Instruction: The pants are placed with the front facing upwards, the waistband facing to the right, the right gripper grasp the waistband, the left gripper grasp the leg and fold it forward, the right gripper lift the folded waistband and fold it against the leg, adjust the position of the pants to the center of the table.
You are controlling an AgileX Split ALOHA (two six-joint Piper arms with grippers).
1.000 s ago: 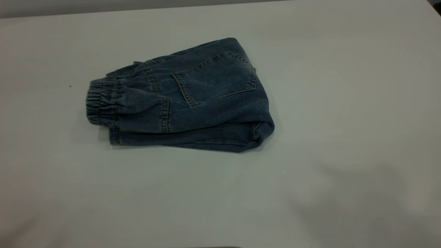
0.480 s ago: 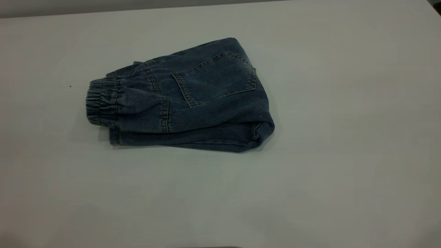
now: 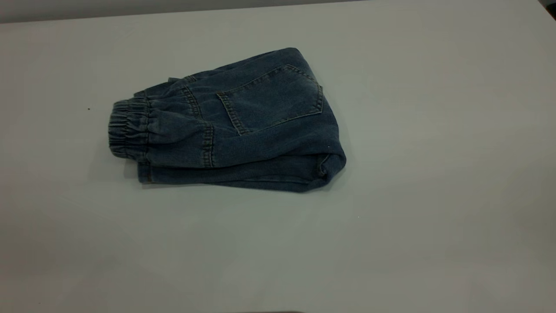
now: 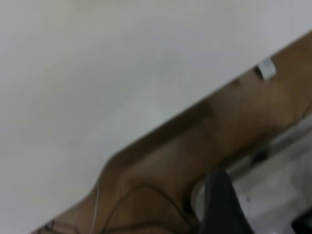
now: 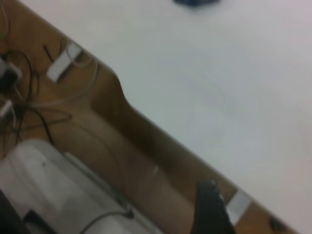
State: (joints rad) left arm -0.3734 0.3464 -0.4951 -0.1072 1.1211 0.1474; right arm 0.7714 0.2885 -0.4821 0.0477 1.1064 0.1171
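The blue denim pants (image 3: pixel 243 130) lie folded on the white table (image 3: pixel 434 130), a little left of and behind its middle, with the square back pocket (image 3: pixel 273 98) facing up. The gathered waistband (image 3: pixel 128 128) rests at the bundle's left end, on top of the leg layers. Neither gripper shows in the exterior view. In the left wrist view, the left gripper (image 4: pixel 224 209) hangs off the table's edge above the floor. The right gripper (image 5: pixel 209 209) is likewise off the table's edge, holding nothing. A sliver of the pants (image 5: pixel 195 2) shows far off in the right wrist view.
Wide bare tabletop surrounds the pants on all sides. Beyond the table edge (image 4: pixel 161 129) lie a brown floor, loose cables (image 5: pixel 29 97) and a pale box (image 5: pixel 53 195).
The pants have not moved. The soft shadows over the table's near right part have faded away.
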